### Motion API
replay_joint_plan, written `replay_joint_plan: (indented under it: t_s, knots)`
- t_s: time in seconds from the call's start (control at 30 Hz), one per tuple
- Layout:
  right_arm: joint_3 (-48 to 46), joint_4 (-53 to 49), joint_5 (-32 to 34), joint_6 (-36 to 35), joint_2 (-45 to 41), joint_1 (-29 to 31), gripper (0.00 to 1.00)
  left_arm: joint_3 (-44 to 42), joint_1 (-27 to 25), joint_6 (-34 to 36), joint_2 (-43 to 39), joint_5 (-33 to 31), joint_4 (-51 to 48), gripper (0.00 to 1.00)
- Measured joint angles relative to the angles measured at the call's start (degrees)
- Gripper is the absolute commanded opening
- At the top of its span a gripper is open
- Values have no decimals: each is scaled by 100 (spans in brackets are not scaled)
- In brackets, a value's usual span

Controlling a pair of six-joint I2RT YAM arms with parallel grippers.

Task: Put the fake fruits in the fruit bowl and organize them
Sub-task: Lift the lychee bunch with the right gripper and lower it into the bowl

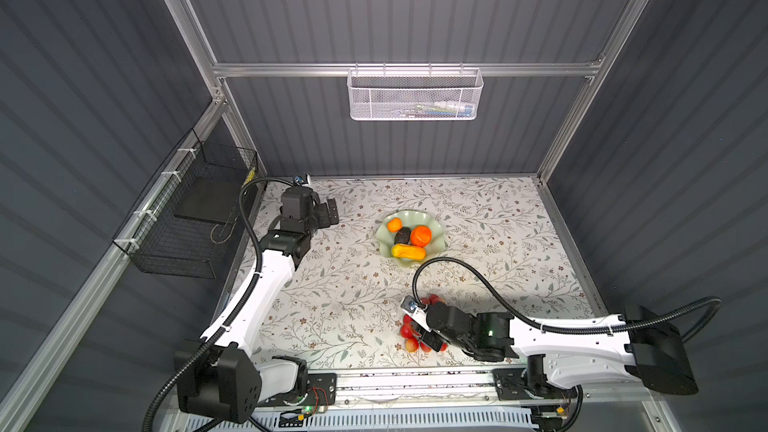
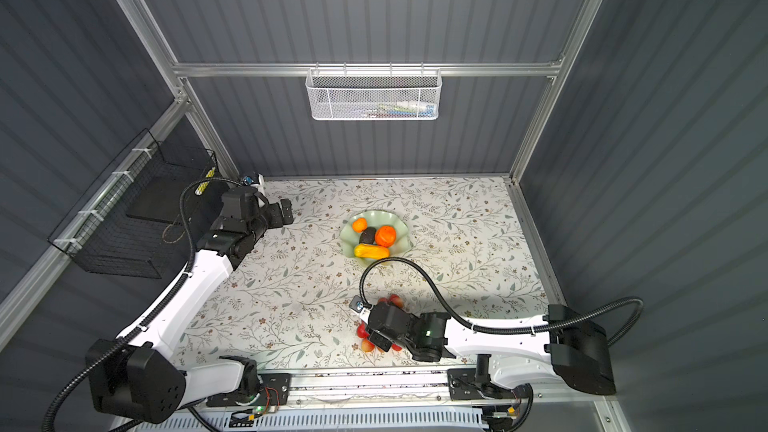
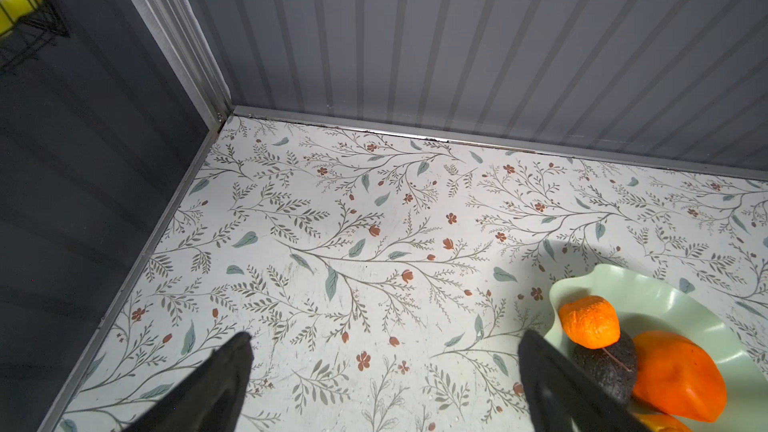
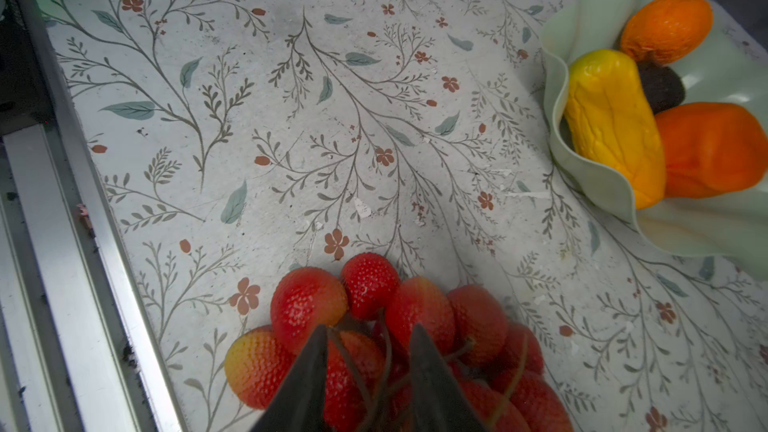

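Observation:
The pale green fruit bowl stands mid-table. In it lie a big orange, a small tangerine, a blackish avocado and a yellow oblong fruit. A cluster of red balls lies on the table near the front edge. My right gripper is down on it, jaws narrowed around the balls and stems in its middle. My left gripper hangs open and empty to the left of the bowl.
A white mesh basket hangs on the back wall. A black wire basket is fixed to the left wall. An aluminium rail runs along the table's front edge, close beside the cluster.

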Motion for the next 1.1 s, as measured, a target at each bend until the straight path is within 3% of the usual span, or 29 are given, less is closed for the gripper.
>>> replay_joint_plan:
  t_s: [0.13,0.2,0.4,0.63,0.83,1.1]
  knots:
    - [0,107,293,-15,0,-162,5,0,0,2,0,0,-39,100]
    - [-2,164,387,-44,0,-306,1,0,0,0,0,0,-39,100]
    - [26,247,474,-208,-17,-671,0,0,0,2,2,0,-42,100]
    - [533,-540,382,-170,-634,-1027,0,0,0,2,2,0,-66,100]
    - [1388,-1272,286,-232,-1248,-1847,0,0,0,2,2,44,-81,100]
    - [2693,-1451,-105,-601,-378,-2798,0,0,0,0,2,188,-81,100]
